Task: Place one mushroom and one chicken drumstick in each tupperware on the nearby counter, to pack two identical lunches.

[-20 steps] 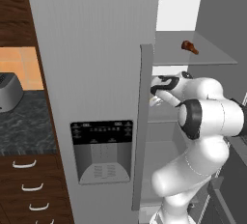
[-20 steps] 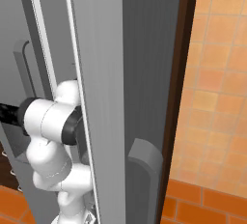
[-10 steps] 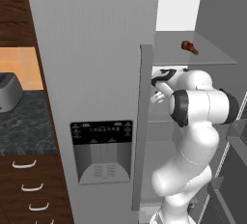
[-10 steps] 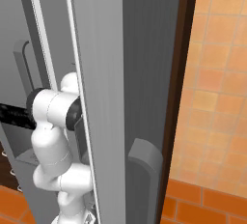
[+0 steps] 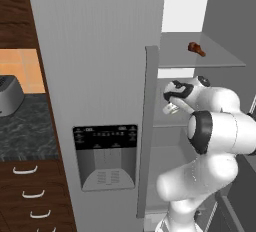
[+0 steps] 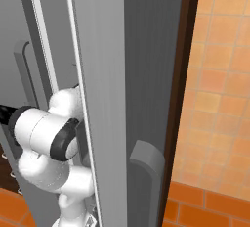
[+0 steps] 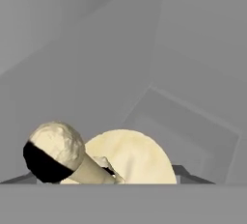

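While the arm reaches into the open fridge, the gripper (image 5: 171, 107) sits just above the middle shelf (image 5: 172, 122) with a pale mushroom (image 7: 123, 158) right at its tips. Its stem sticks out to one side, so the risk is plain: a grip catching only the stem, or nudging it off toward the shelf edge. Whether the jaws are clenched on the mushroom or merely around it, I cannot tell. A drumstick (image 5: 196, 49) waits on the top shelf, well apart. Compared with a second ago, the elbow has dropped lower, and the hand has drawn slightly away from the fridge door (image 5: 148, 126).
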